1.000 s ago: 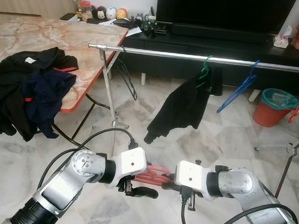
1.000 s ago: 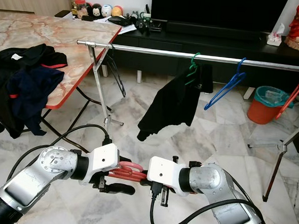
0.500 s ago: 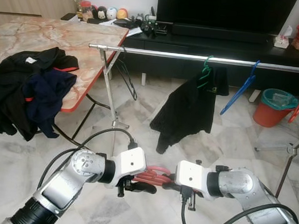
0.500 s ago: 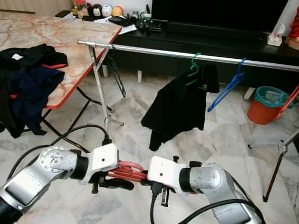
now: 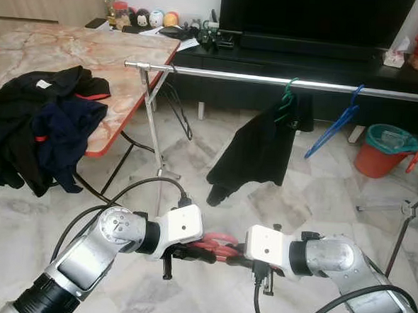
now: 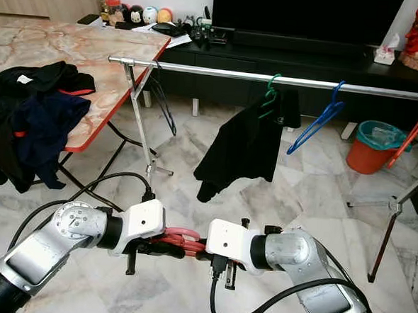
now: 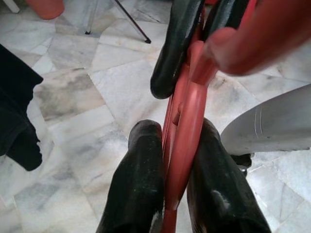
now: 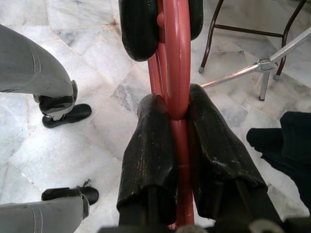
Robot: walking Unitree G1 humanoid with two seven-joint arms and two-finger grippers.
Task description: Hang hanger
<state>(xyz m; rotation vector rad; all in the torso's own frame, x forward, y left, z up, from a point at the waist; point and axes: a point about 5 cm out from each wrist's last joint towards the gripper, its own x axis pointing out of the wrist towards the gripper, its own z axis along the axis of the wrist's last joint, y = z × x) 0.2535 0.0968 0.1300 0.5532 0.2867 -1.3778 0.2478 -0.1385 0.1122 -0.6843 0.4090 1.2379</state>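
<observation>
Red hanger [image 5: 214, 245] sits low before the robot — left gripper [image 7: 177, 141] and right gripper [image 8: 177, 121] both clenched on it, well short of the rail [image 5: 284, 81].

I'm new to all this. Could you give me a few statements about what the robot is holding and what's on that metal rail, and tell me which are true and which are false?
1. Both grippers are clamped on the red hanger. True: the left gripper and the right gripper each pinch it between their fingers.
2. The red hanger already hangs on the rail. False: it is held low in front of the robot, above the floor.
3. A black garment hangs from a green hanger on the rail. True.
4. The blue hanger carries a shirt. False: it hangs bare.
5. Dark clothes lie heaped on the table. True.
</observation>
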